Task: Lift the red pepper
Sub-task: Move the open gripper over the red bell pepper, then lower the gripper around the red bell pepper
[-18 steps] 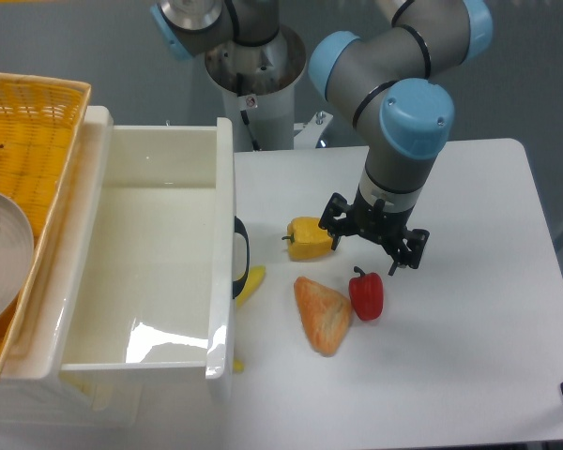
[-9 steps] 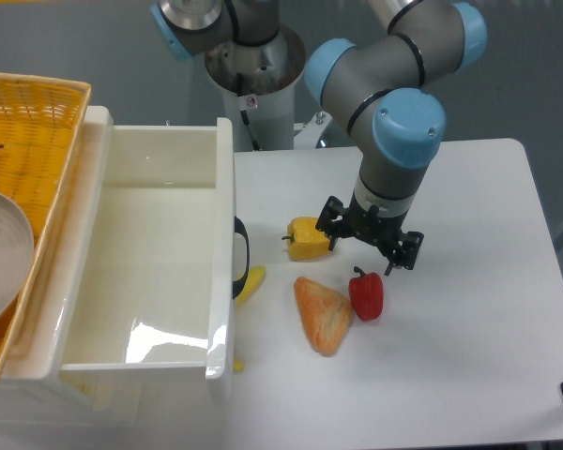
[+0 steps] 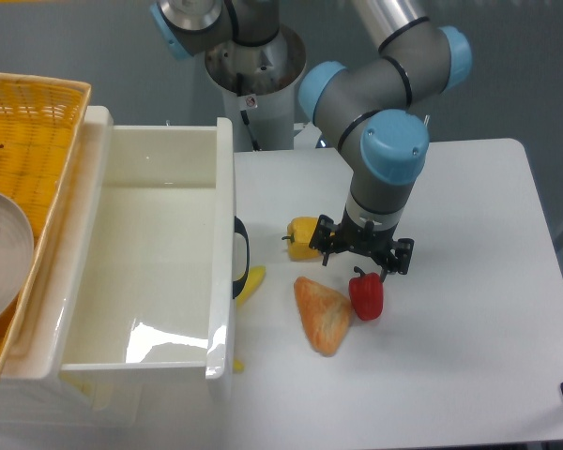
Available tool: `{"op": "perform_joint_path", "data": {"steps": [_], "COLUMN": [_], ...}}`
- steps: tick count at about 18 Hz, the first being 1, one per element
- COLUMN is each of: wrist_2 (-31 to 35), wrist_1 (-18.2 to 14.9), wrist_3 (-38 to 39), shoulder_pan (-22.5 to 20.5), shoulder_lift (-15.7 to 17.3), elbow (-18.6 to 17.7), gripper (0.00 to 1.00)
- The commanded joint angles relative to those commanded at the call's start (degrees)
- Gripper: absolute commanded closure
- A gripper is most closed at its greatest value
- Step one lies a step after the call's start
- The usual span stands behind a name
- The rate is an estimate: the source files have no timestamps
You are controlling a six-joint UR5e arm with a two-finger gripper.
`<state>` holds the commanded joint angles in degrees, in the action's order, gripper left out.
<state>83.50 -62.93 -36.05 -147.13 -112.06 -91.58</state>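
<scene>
The red pepper (image 3: 366, 294) lies on its side on the white table, glossy with a short dark stem at its top. My gripper (image 3: 361, 260) hangs directly above it with its black fingers spread open, the tips still well above the stem and nothing held between them. The yellow pepper (image 3: 303, 238) lies just left of the gripper, partly behind one finger.
An orange wedge-shaped bread item (image 3: 323, 314) lies touching the red pepper's left side. A large white bin (image 3: 150, 253) fills the left half, with a banana (image 3: 251, 284) at its edge. A yellow wicker basket (image 3: 33, 122) with a plate sits at far left.
The gripper has shifted left and lowered, from right of and above the red pepper to directly over its stem. The items on the table have not moved.
</scene>
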Motion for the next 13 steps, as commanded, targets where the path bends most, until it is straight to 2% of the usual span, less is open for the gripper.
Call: {"op": "perform_joint_path", "data": {"steps": [3,8,13], "wrist_2": [0.44,4.83,5.80], "wrist_1": [0.18,0.27,0.88], "wrist_3": [1.51,0.99,-1.12], "shoulder_pan": [0.09,1.58,1.23], "shoulder_lift": [-1.14,-2.90,-6.06], "elbow": [0.70,0.97,1.32], "gripper": [0.00,0.00,0.00]}}
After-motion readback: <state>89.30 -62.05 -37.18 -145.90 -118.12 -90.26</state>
